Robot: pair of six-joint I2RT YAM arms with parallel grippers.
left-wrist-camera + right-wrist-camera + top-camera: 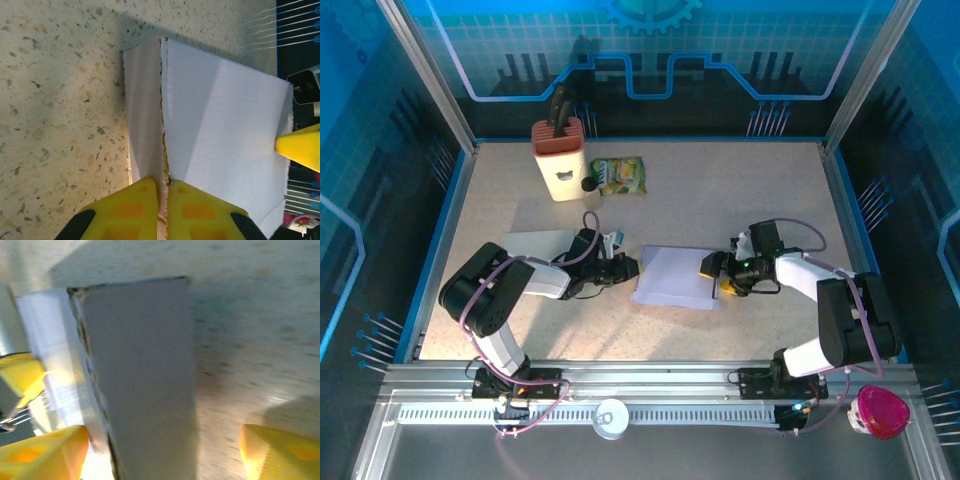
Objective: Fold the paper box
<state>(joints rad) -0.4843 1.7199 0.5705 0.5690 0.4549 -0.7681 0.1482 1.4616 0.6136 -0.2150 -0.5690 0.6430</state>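
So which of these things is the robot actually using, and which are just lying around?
For the job:
paper box
left gripper, pinching the box's edge
right gripper, open at the box's other side

Just lying about:
cream holder with black handles
green snack packet
flat grey sheet
pink-lidded tub

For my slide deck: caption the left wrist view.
Left fingers pinch an edge of the white paper box on a speckled table.

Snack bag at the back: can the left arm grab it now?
Probably not yet: the left gripper is shut on the paper box edge. The table toward the green snack bag looks free, though.
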